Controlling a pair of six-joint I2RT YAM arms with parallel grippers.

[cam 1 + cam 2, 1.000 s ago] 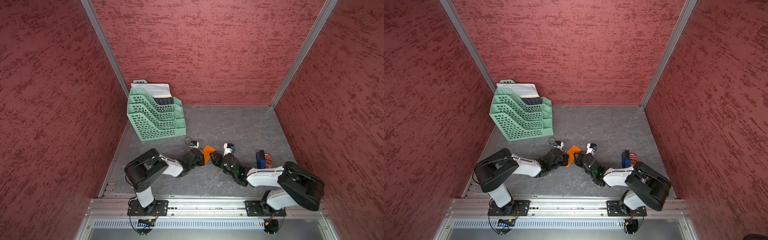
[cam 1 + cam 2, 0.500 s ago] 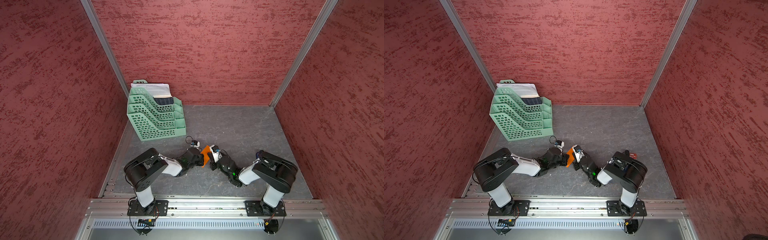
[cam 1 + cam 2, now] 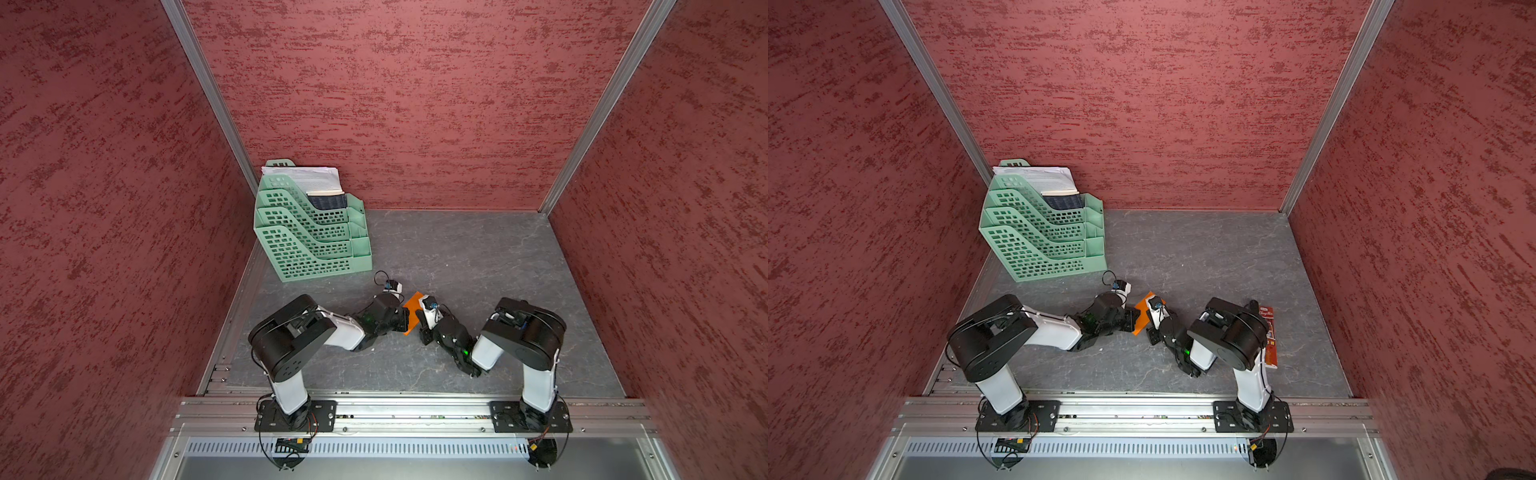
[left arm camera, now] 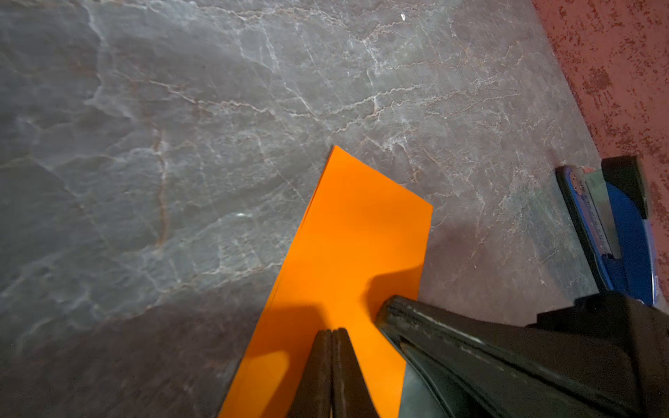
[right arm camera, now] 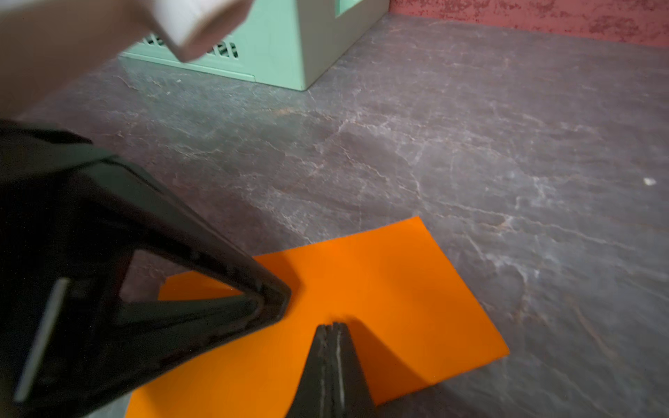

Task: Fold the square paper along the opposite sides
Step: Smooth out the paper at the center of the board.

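A thin, bright orange square paper (image 3: 412,309) lies flat on a grey, marble-veined tabletop (image 3: 478,257). It sits near the front right corner of a pale green slotted plastic file tray (image 3: 311,241), which holds white printed sheets (image 3: 316,180). The paper shows as a narrow rectangle rather than a square, and one long edge looks doubled in the left wrist view, so it is probably already folded in half, side onto opposite side. Two black grippers meet over it. The left gripper (image 4: 332,331) reaches in from the tray's side, and the right gripper (image 5: 333,325) reaches in from the side away from the tray. Each has its jaws pressed fully together with nothing between them. Their tips point down at the paper's upper face and seem to touch it, close beside each other. The likely reason is that one tip pins the doubled sheet while the other presses the crease, since thin paper would otherwise spring open or slide on the smooth top. The rectangle's long axis appears to run roughly across the line of the tray's stepped side wall — leaning slightly away from the tray at its far short end.
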